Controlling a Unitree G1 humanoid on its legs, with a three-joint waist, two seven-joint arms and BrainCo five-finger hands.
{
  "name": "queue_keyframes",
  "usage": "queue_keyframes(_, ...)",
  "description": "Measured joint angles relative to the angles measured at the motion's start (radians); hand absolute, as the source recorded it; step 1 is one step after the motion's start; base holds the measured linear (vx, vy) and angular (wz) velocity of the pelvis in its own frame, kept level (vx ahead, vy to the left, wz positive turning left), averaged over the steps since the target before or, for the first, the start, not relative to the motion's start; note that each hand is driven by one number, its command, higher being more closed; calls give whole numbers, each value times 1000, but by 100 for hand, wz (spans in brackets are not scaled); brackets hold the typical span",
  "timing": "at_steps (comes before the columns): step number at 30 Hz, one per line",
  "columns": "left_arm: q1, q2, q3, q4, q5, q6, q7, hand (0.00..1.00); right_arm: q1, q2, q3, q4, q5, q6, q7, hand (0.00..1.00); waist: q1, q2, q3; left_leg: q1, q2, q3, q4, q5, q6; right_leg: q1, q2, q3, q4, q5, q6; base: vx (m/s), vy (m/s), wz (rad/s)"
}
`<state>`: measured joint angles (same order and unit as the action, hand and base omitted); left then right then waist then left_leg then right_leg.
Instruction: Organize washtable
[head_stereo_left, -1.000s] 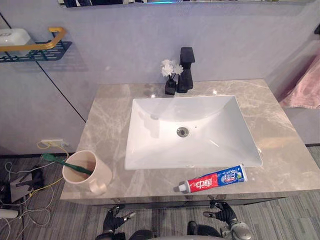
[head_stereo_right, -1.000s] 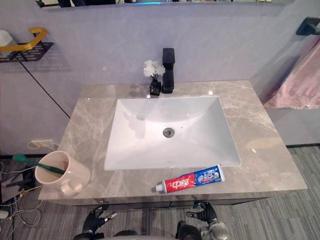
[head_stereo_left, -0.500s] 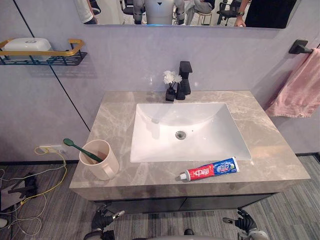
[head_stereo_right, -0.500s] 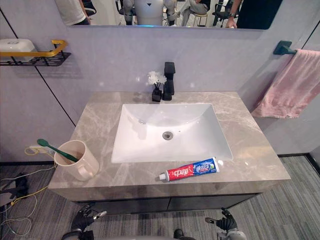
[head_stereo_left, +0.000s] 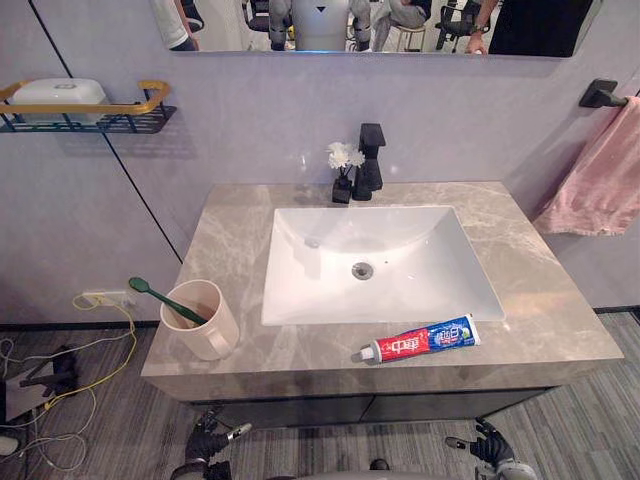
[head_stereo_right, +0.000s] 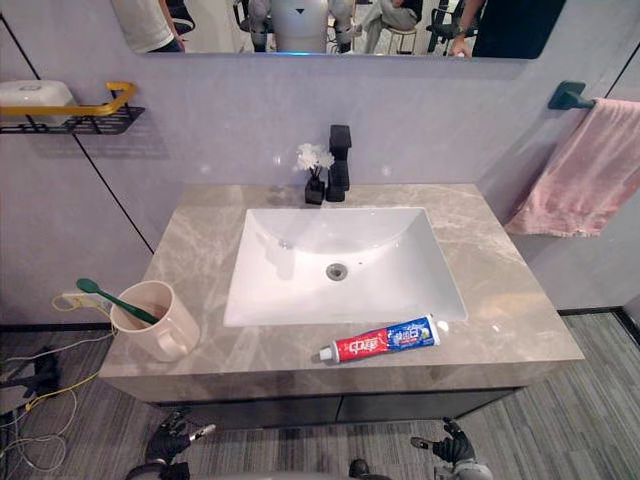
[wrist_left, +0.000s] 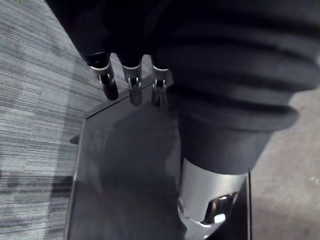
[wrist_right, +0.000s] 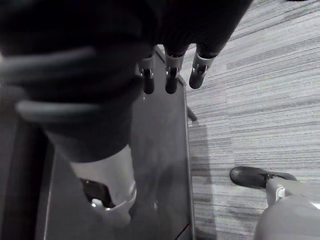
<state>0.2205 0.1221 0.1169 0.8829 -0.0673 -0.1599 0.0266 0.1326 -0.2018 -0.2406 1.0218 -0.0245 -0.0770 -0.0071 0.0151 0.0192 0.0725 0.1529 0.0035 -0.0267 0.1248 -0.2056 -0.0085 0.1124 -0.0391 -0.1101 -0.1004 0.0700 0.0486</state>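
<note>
Both hands hang low at the frame's bottom edge, left hand and right hand, each relaxed and empty. Toothpaste lies lower centre-right on the counter, just below the sink. The cup with the toothbrush sits lower left. I reckon toothpaste goes first: lift the right hand clear of the counter's edge, then close across the tube's middle. Eye views give me the layout; wrist views give me my fingers, straight against a dark panel.

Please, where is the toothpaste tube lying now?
In the left eye view the toothpaste tube lies on the countertop, just in front of the sink, toward the robot's right.
</note>
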Motion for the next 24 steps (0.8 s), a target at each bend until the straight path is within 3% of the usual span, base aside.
queue_keyframes(8, -25, 5, 16, 72, -4, 3, 18, 0, -28, 2, -38, 24, 15, 8, -14, 0, 15, -7, 3, -2, -14, -46, -4, 10, 2, 13, -13, -40, -4, -1, 2, -30, 1, 17)
queue_keyframes(15, -25, 51, 179, 55, -44, 3, 28, 0, -30, -4, -38, 29, 15, 9, -14, 0, 28, -15, 6, -12, -23, -104, -14, 20, -3, 24, -26, -87, -4, -9, 7, -23, -1, 23)
queue_keyframes(19, -22, 98, 298, -105, -59, 4, 54, 0, -36, -16, -39, 28, 14, 9, -11, 0, 52, -14, 6, -19, -28, -134, -17, 33, 1, 27, -33, -124, -4, -13, 10, 1, 1, 23)
queue_keyframes(24, -5, 126, 430, -629, -91, -8, 96, 0, -13, -22, -63, 23, 15, 15, -10, 0, 73, -8, 7, -44, -42, -180, 1, 34, 3, 39, -44, -169, 0, -21, 15, 15, 14, 28)
